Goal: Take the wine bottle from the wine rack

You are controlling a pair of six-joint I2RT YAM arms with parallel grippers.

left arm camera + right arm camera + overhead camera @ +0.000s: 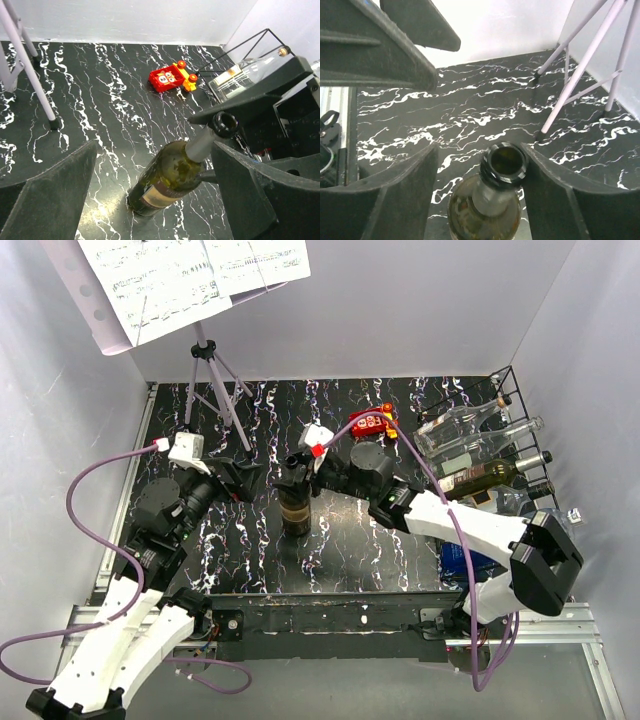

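White walls close in a black, white-veined bench (350,550). A stand (215,390) with sheet music rises at the back left. The wire rack (524,405) sits against the right wall, with other bottles (480,425) lying across its bars.

The task's bottle (296,512) is off the rack. It stands upright near the middle of the bench, well apart from the rack, mouth open to the ceiling.

The right claw (480,150) brackets the neck with its jaws parted and is not pinching. In its own view there is a clear gap on one side, while the other finger (555,195) sits right against the lip. I cannot tell whether it touches. The left claw (240,478) hangs just beside the bottle, spread wide and empty.

To my eye the job is nearly done, and what remains is a clean release:
- Open the jaws fully, so both fingers stand off the glass.
- Rise straight up past the mouth before swinging back.
- Avoid any sideways pull while that near finger is close, since it could rock a tall, narrow bottle on a slick top.
- Keep the left arm where it is, because it has little room.

A small red toy (372,424) lies behind, out of the way.
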